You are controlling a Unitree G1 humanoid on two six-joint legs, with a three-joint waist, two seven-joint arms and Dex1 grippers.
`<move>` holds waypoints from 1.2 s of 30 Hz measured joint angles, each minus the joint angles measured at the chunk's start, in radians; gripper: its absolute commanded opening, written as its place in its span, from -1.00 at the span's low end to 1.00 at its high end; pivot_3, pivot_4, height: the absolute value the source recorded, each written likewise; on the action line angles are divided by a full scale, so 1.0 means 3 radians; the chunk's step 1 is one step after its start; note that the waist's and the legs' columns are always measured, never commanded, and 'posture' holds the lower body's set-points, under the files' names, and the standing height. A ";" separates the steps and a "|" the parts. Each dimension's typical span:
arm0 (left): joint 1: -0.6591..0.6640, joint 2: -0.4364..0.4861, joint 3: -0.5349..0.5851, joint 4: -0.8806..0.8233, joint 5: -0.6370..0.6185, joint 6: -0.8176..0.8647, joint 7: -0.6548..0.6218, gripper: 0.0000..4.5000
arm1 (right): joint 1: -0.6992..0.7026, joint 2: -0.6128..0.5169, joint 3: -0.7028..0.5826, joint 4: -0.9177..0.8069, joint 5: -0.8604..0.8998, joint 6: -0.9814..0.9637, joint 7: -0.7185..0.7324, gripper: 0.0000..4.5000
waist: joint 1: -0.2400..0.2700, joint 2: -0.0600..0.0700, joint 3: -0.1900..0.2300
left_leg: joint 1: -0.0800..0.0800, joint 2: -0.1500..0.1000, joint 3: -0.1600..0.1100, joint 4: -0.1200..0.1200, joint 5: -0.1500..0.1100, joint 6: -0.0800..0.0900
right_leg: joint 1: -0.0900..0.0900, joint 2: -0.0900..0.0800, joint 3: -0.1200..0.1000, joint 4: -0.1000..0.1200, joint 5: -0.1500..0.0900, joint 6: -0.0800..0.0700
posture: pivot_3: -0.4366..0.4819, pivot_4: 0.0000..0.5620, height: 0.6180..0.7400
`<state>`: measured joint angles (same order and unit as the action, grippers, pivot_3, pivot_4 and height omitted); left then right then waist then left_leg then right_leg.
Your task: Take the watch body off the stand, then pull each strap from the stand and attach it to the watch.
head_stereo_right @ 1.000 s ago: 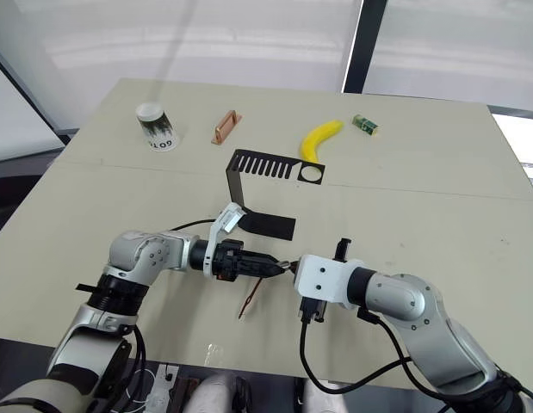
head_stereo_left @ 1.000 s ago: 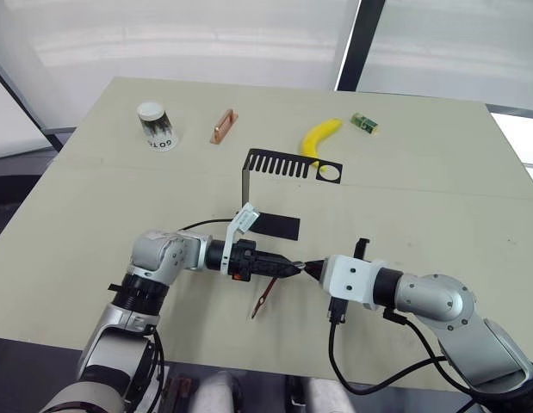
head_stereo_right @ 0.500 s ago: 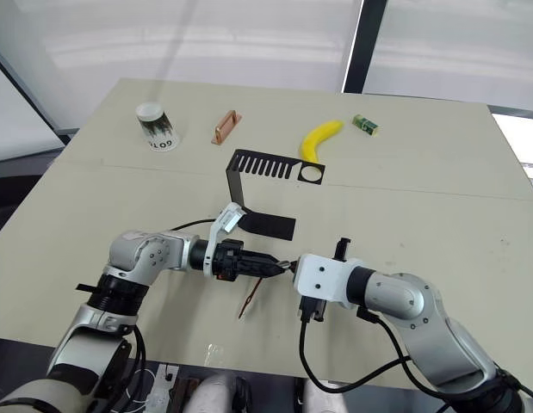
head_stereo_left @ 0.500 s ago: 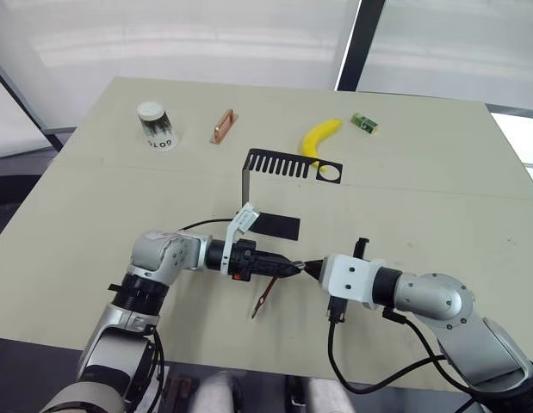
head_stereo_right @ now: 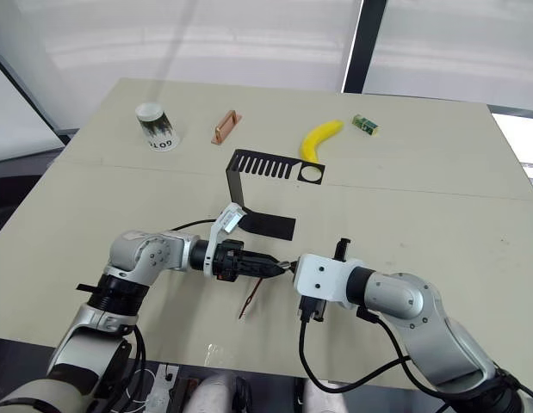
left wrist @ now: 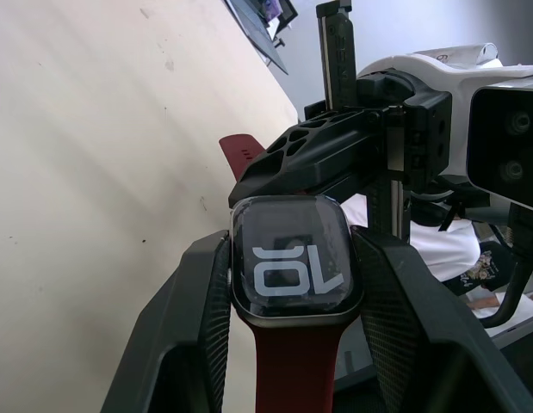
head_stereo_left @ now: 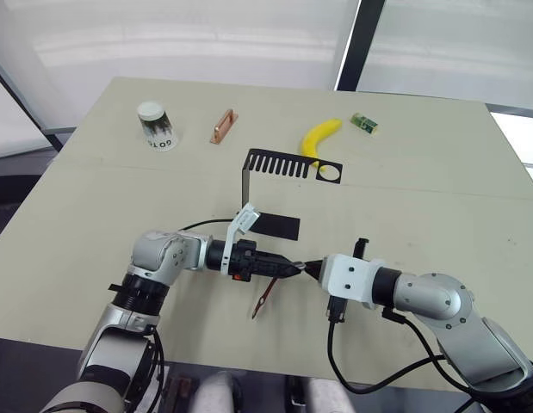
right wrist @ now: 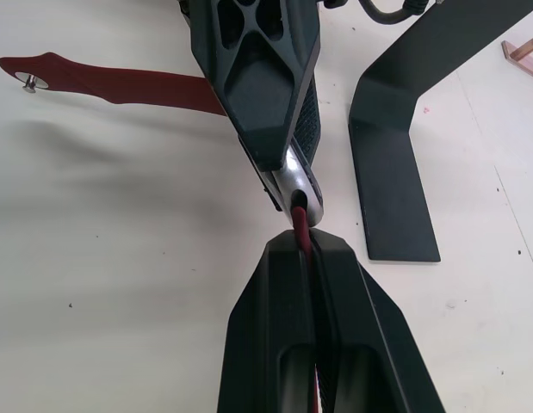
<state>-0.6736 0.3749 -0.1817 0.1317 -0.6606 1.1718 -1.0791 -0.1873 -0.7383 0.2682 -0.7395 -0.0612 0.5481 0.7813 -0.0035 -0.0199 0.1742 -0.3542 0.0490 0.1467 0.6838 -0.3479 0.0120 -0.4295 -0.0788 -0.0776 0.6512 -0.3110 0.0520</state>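
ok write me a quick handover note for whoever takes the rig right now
Left claw: shut on the watch body, one strap already attached and hanging down to the table.
Right claw: shut on the second strap, its end at the watch body's free edge.
Stand: on the table, watch and straps off it.
Done: body removed, both straps pulled, first strap on.
Left: seat the second strap; I can't tell if it is locked in.
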 measured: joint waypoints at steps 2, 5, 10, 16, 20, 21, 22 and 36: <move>0.0000 0.0000 -0.0001 0.0000 0.0000 0.0000 0.0000 -0.28 | 0.0000 0.0000 0.0000 0.0000 0.0000 0.0001 0.0000 -1.00 | 0.0000 0.0000 0.0000 | 0.0000 0.0000 0.0000 0.0000 0.0000 0.0000 | 0.0000 0.0000 0.0000 0.0000 0.0000 0.0000 | -0.05 -0.47 0.76; 0.0000 0.0000 -0.0003 0.0000 0.0000 -0.0002 0.0000 -0.28 | 0.0001 0.0000 0.0000 0.0000 0.0001 0.0003 0.0000 -1.00 | 0.0000 0.0000 0.0000 | 0.0000 0.0000 0.0000 0.0000 0.0000 0.0000 | 0.0000 0.0000 0.0000 0.0000 0.0000 0.0000 | -0.05 -0.47 0.76; 0.0000 -0.0011 -0.0086 -0.0028 0.0023 -0.0036 -0.0018 -0.28 | 0.0030 0.0023 -0.0019 -0.0037 0.0098 0.0163 0.0004 -0.56 | 0.0004 0.0000 0.0000 | 0.0000 0.0000 0.0000 0.0000 0.0000 0.0000 | 0.0000 -0.0001 0.0000 0.0000 0.0000 0.0000 | -0.05 -0.47 0.76; 0.0057 0.0037 -0.0230 -0.0051 0.0054 -0.0419 -0.0222 -0.28 | 0.0304 -0.0189 -0.0321 -0.0344 0.0311 0.0218 0.0082 0.69 | 0.0003 0.0000 0.0001 | -0.0002 0.0001 -0.0001 -0.0003 -0.0002 0.0000 | 0.0000 0.0000 -0.0002 -0.0006 0.0000 0.0000 | -0.05 -0.47 0.76; 0.0172 0.0250 -0.0158 -0.0082 0.0203 -0.1237 -0.0604 -0.28 | 0.0871 -0.0346 -0.0929 -0.0456 0.0510 0.0092 0.0207 0.96 | 0.0009 0.0002 0.0001 | -0.0002 0.0000 0.0000 -0.0006 -0.0002 0.0000 | 0.0001 0.0000 -0.0002 -0.0010 0.0000 0.0000 | -0.05 -0.47 0.76; 0.0218 0.0281 -0.0134 -0.0076 0.0254 -0.1433 -0.0682 -0.28 | 0.0995 -0.0352 -0.1059 -0.0472 0.0562 0.0051 0.0242 0.96 | 0.0010 0.0002 0.0002 | -0.0001 0.0001 0.0000 -0.0007 -0.0002 0.0000 | 0.0002 0.0001 -0.0003 -0.0012 0.0000 0.0000 | -0.05 -0.47 0.76; 0.0257 0.0293 -0.0108 -0.0058 0.0292 -0.1613 -0.0745 -0.28 | 0.1102 -0.0354 -0.1172 -0.0486 0.0608 0.0001 0.0278 0.96 | 0.0010 0.0001 0.0002 | -0.0002 0.0001 0.0000 -0.0007 -0.0002 0.0000 | 0.0002 0.0001 -0.0003 -0.0014 0.0000 0.0000 | -0.05 -0.47 0.76; 0.0339 -0.0027 0.0374 0.0454 0.0808 -0.5697 -0.1403 -0.28 | 0.2562 0.0470 -0.2781 -0.0553 0.1927 -0.1179 0.0620 0.96 | 0.0017 -0.0001 0.0003 | 0.0004 0.0001 0.0002 -0.0007 -0.0009 0.0012 | 0.0012 0.0001 -0.0001 -0.0021 0.0003 0.0005 | -0.05 -0.47 0.76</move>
<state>-0.5719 0.3667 -0.0695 0.2679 -0.4181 -0.5372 -1.4998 0.5812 -0.5973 -0.5661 -0.9053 0.5170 0.1944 0.9672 0.0018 -0.0200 0.1750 -0.3531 0.0492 0.1474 0.6818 -0.3506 0.0157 -0.4259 -0.0787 -0.0780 0.6450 -0.3100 0.0536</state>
